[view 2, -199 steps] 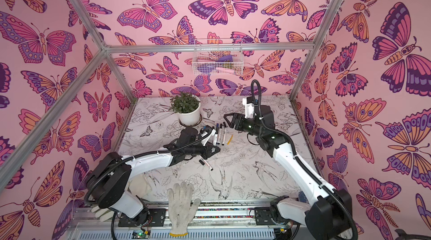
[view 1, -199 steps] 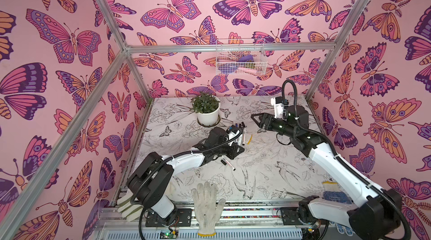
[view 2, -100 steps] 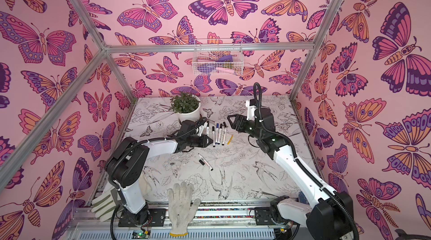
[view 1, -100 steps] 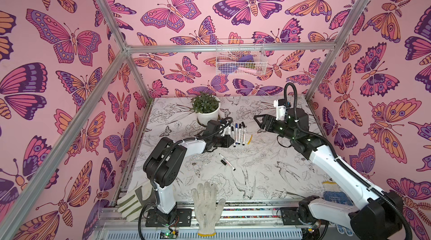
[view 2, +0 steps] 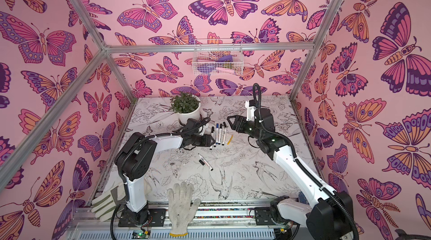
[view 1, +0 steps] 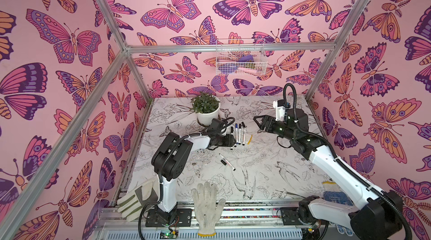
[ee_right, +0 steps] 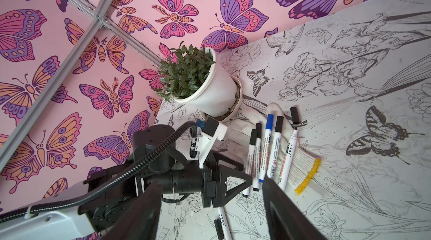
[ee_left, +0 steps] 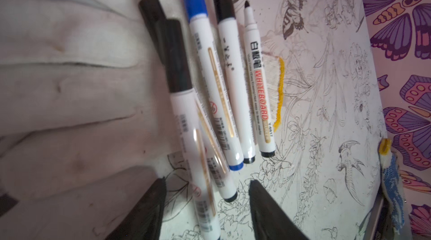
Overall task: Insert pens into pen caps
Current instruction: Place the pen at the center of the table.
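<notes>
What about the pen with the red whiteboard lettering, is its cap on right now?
No, in the left wrist view the whiteboard-lettered pen shows a bare black tip at its end, with no cap on it.

white pens [ee_left: 258, 101], black and blue caps [ee_right: 294, 115], pink butterfly walls [view 1: 70, 40]

Potted plant [view 1: 206, 110] stands at the rear of the table [view 1: 279, 180]. Just before and right of it, five pens [view 1: 240, 133] lie in a row on a glove [ee_right: 300, 159], one loose cap [ee_right: 294, 115] beside them. Farther before the plant: lone pen [view 1: 228, 163], cap [view 1: 223, 162] just beside.
</notes>
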You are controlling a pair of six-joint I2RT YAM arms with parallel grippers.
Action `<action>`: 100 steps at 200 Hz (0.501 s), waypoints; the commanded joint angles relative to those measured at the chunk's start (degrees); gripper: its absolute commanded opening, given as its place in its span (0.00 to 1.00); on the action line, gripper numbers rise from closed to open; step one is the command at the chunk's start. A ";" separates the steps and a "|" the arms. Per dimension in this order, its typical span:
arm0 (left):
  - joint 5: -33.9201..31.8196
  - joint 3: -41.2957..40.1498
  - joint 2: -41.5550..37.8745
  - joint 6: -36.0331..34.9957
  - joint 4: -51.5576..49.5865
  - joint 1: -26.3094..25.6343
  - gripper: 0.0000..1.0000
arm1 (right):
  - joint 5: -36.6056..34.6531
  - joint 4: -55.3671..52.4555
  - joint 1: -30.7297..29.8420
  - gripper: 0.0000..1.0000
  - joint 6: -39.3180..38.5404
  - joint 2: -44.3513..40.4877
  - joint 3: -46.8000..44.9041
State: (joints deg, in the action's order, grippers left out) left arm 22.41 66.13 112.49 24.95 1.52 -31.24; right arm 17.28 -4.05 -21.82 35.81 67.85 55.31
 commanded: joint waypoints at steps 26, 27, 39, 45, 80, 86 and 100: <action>-1.83 0.84 -2.80 -0.14 -1.66 -0.04 0.67 | 2.07 0.50 -0.02 0.69 -1.34 -0.09 -0.25; -1.93 0.76 -2.89 -0.20 -1.86 -0.04 0.67 | 2.11 0.43 0.01 0.69 -1.44 -0.09 -0.22; -2.91 -1.45 -6.61 -0.34 -2.67 -0.04 0.67 | 2.57 -1.19 -0.05 0.69 -2.91 0.12 0.18; -3.44 -3.11 -8.52 -0.27 -2.71 -0.04 0.68 | 2.92 -2.73 -0.06 0.69 -4.12 0.52 0.60; -12.12 -16.44 -23.03 2.46 -3.59 0.21 0.69 | 7.72 -14.07 -5.21 0.68 -14.49 7.02 2.75; -14.47 -18.06 -25.12 3.80 -4.85 0.50 0.69 | 8.82 -16.44 -7.35 0.68 -17.09 8.97 3.37; -20.29 -21.02 -28.93 7.67 -8.51 1.28 0.69 | 7.80 -22.47 -13.41 0.66 -23.22 13.96 5.47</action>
State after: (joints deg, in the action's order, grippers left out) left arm 13.13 50.30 88.40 27.07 -0.97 -31.16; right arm 22.13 -14.09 -27.46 24.82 75.64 57.69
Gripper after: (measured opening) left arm 0.688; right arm 0.669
